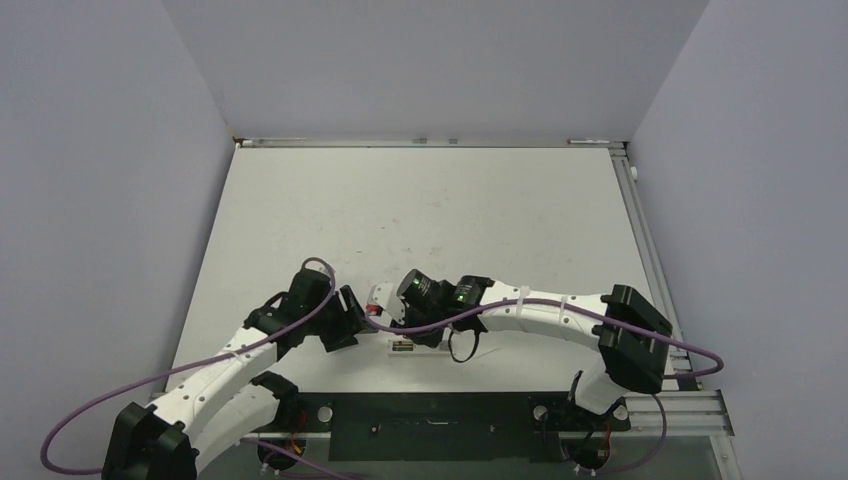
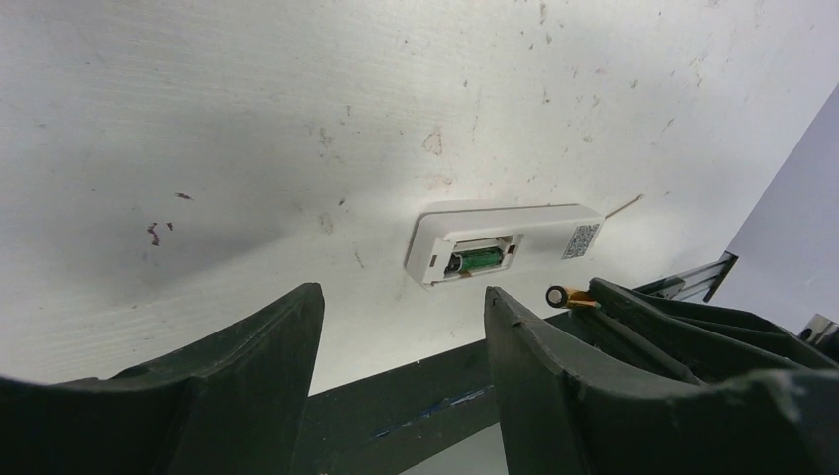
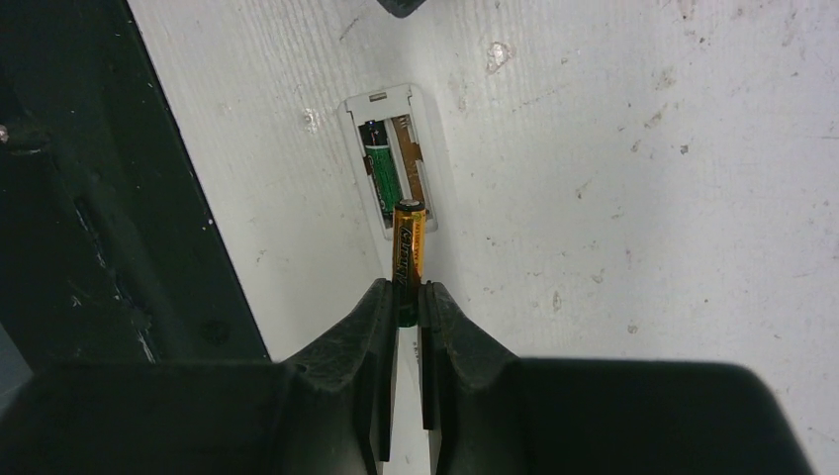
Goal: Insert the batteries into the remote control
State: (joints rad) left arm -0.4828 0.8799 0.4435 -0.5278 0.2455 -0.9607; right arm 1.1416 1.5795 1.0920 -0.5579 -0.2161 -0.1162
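Right arm low over remote, upper centre of wrist frame; right gripper pinched tight on gold battery, its tip at recess edge. Dark battery seated in left slot. Left gripper half open, empty, near remote

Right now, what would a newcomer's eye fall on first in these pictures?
The gold-orange battery stands out, pinched by its lower end in the right gripper, with its tip at the near end of the empty slot in the remote control. In the slot beside it, a green-and-black battery is already seated. The left gripper hangs open and empty close to the remote, near the front edge of the table.
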